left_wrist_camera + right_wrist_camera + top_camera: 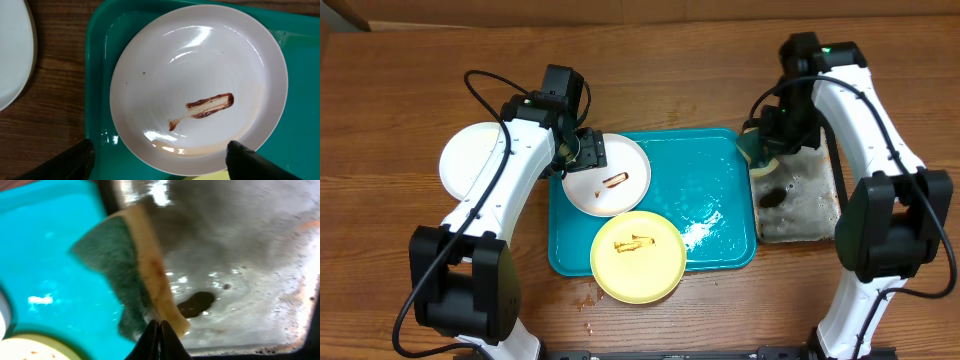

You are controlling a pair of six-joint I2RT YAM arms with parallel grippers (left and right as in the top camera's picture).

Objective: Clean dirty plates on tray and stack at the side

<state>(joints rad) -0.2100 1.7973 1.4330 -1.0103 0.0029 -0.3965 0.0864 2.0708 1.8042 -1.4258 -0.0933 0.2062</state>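
On the wooden table (400, 80), the smeared white plate (200, 85) lies in the teal tray (710, 170), directly beneath the left gripper (160, 165), whose jaws hang spread and empty. The right gripper (159, 330) is clenched on the sponge (130, 265) above the grey tray (240, 255). To my eye, it is best to pin the plate's rim first, then scrub along the brown streak.
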